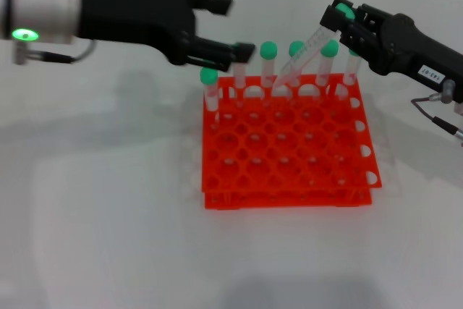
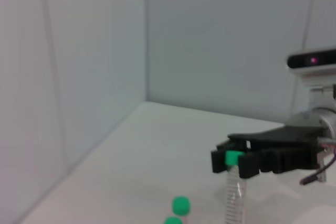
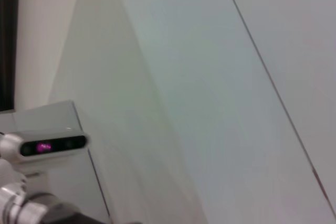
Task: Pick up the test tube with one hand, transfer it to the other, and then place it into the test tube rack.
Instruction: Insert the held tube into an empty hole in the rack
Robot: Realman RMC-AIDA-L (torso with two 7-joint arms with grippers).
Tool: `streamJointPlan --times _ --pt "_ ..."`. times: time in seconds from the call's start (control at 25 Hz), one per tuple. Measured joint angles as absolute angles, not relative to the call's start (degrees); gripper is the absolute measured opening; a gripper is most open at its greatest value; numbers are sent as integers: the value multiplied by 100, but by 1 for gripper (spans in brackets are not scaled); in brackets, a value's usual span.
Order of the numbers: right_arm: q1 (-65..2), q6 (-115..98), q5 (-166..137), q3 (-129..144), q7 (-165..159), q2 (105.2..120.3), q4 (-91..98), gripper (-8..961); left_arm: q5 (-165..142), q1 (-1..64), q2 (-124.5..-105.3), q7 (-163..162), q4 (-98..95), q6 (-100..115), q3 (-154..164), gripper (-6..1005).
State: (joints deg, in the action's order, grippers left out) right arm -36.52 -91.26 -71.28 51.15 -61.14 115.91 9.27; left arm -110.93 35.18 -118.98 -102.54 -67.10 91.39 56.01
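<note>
1. White tabletop (image 1: pixel 108 236), and the tube (image 1: pixel 307 56) hangs tilted over the rack's (image 1: pixel 289 157) back row, bottom end aimed at a hole, I'd guess.
2. Right gripper (image 1: pixel 346 18) pinches its green cap, so the handover looks done.
3. Left gripper (image 1: pixel 235 28) hovers nearby, fingers spread, holding nothing.
4. Count: 1 held tube, 6 more standing in the rack.

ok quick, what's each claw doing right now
left claw: open, empty, above the rack's back-left corner
right claw: closed on the test tube, held tilted over the back row

Unreadable white label (image 1: pixel 430 72), right tool (image 1: pixel 338 19)
</note>
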Motion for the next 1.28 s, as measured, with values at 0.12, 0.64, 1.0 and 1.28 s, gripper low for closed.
streamJointPlan --times 0.12,0.64,1.0,1.28 --pt "-3610 -9167 -7152 5151 -6179 11559 1034 263 -10896 2837 -11900 -10585 -7678 9222 5600 850" --pt "-3447 -8817 -7192 6248 -6854 11479 2566 266 -9927 622 -11924 -10303 -8335 9342 5347 881" --pt "-3725 -8624 -7708 6342 -7208 11469 3015 268 -8892 -189 -11940 -8965 -7155 9693 5011 882" --pt "-4065 -8426 -7950 6384 -7367 11499 3024 270 -8916 -161 -11918 -8197 -5909 9902 4398 882"
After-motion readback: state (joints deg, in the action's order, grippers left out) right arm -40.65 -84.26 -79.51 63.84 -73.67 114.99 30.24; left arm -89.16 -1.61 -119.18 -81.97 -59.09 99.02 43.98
